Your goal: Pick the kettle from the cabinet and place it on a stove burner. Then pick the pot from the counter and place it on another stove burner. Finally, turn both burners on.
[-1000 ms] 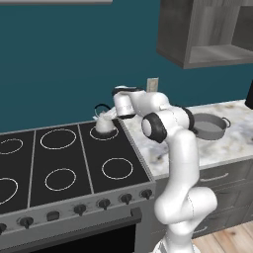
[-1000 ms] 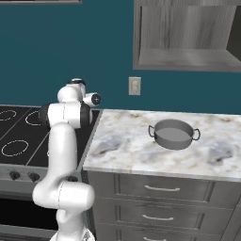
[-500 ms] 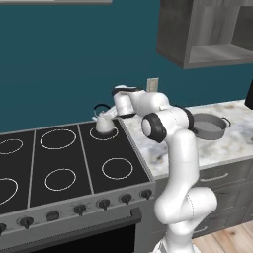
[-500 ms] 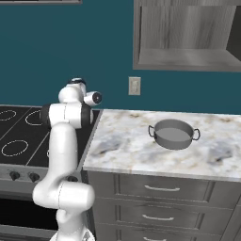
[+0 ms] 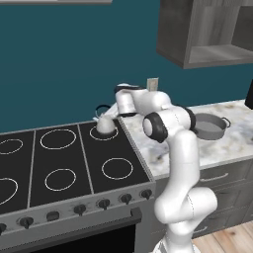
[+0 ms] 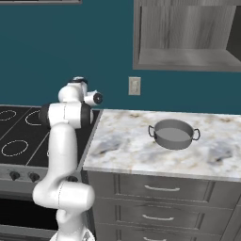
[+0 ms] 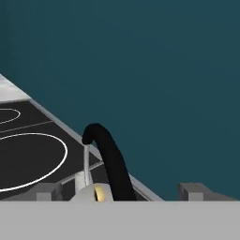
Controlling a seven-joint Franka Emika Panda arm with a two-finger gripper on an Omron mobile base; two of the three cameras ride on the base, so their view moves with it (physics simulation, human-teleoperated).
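Note:
The small white kettle (image 5: 105, 126) stands on the back right burner (image 5: 94, 136) of the black cooktop (image 5: 64, 158). My gripper (image 5: 111, 117) hovers just over it, open. In the hand view the fingertips (image 7: 47, 190) stand wide apart, and the kettle's black arched handle (image 7: 110, 161) rises between them, touching neither. The grey pot (image 5: 208, 126) sits on the marble counter (image 5: 232, 143) to the right, also seen as the pot (image 6: 173, 134) on the counter (image 6: 122, 141). The dark grey cabinet (image 5: 207, 29) hangs above it, its shelf niche (image 6: 188, 56) bare.
Further white burner rings (image 5: 117, 168) lie in front and to the left of the kettle. A row of dark knobs (image 5: 104, 202) runs along the stove's front edge. A wall outlet (image 6: 134, 85) sits behind the counter. Drawer fronts with silver pulls (image 6: 160, 189) are below.
The jaws have spread open off the kettle's handle. The arm has drawn back slightly; the kettle and the pot keep their places.

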